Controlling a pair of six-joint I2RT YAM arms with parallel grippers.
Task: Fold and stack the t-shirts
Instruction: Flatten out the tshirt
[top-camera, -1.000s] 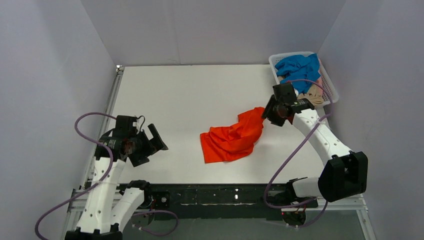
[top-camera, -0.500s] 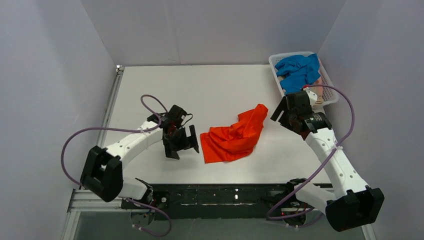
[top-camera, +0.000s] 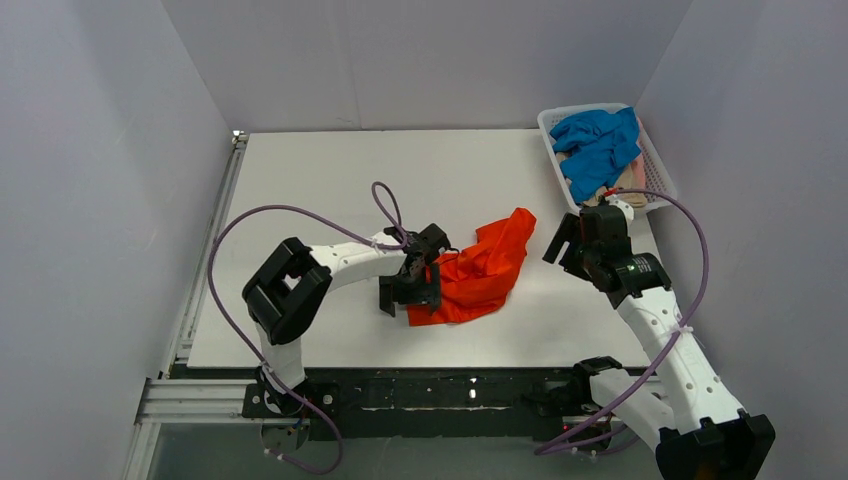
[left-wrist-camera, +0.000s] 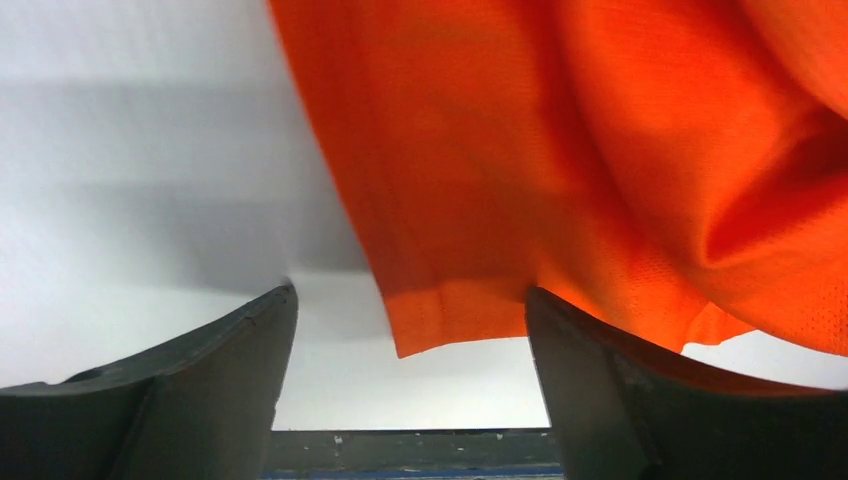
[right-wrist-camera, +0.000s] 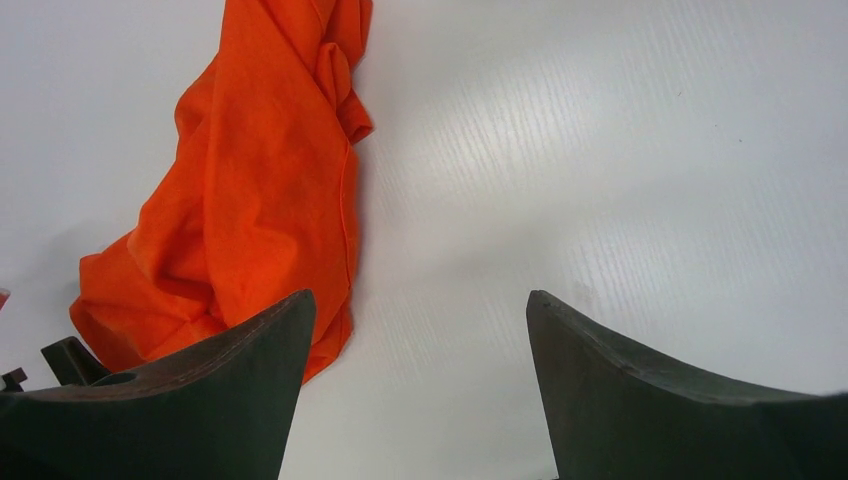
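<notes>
The left claw is spread wide astride the near-left hem corner of the orange-red t-shirt. The shirt lies crumpled mid-surface, its long axis running diagonally to the far right. The right claw, also spread and empty, hangs beyond that far end, so the left is nearer.

White bench, matte surface. One orange-red t-shirt lies crumpled directly on it, right of centre and closer to the near edge than the far; a narrow tail of cloth points toward the far right corner. A mesh basket sits at that corner, apart from the shirt.
</notes>
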